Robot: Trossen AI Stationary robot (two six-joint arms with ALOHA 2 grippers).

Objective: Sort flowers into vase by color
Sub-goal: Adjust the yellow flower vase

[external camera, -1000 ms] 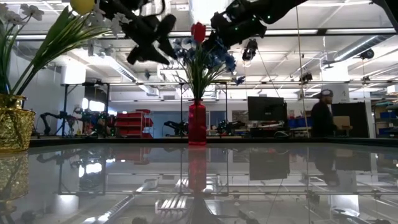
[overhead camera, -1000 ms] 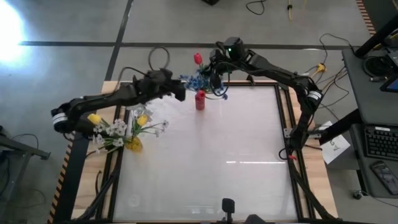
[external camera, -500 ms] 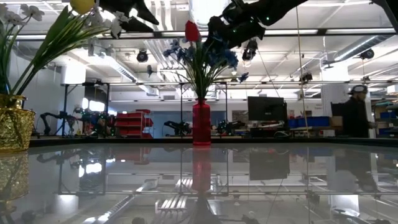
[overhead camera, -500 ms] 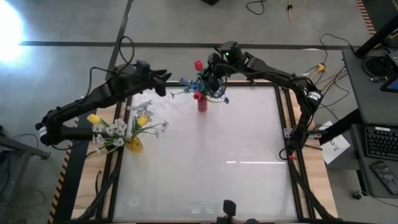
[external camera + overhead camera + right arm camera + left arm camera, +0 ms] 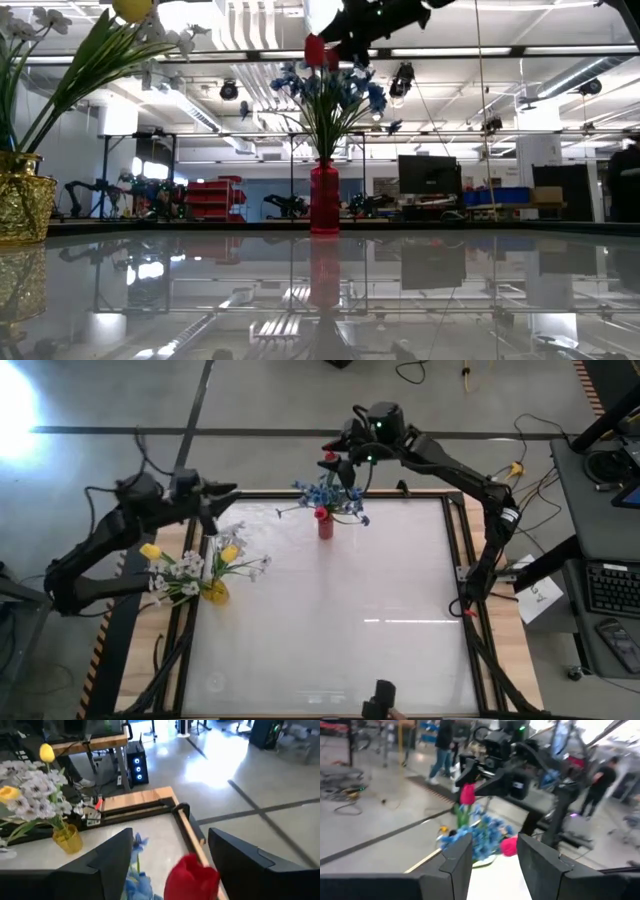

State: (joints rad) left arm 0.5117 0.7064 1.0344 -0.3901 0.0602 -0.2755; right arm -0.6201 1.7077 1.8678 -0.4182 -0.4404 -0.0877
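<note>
A red vase (image 5: pixel 324 526) stands near the table's far edge with blue blossoms (image 5: pixel 325 495) and two red tulips (image 5: pixel 329 458) in it, stems down in its neck. My right gripper (image 5: pixel 170 834) hovers open just above one tulip (image 5: pixel 192 875), a finger on either side, touching nothing. A gold vase (image 5: pixel 215 593) at the left holds yellow tulips (image 5: pixel 151 550) and white sprays (image 5: pixel 185 570). My left gripper (image 5: pixel 225 500) is open with nothing in it, drawn back over the table's far left corner and pointing toward the red vase.
The glass tabletop (image 5: pixel 380 620) stretches from the two vases toward the near and right edges, inside a wooden frame (image 5: pixel 450 510). In the low view the gold vase (image 5: pixel 22 195) stands close at the left. A person (image 5: pixel 625 185) stands in the room behind.
My left gripper has pulled back from the red vase toward the table's left edge and risen. My right gripper has lifted up off one red tulip, which stays standing in the red vase among the blue blossoms.
</note>
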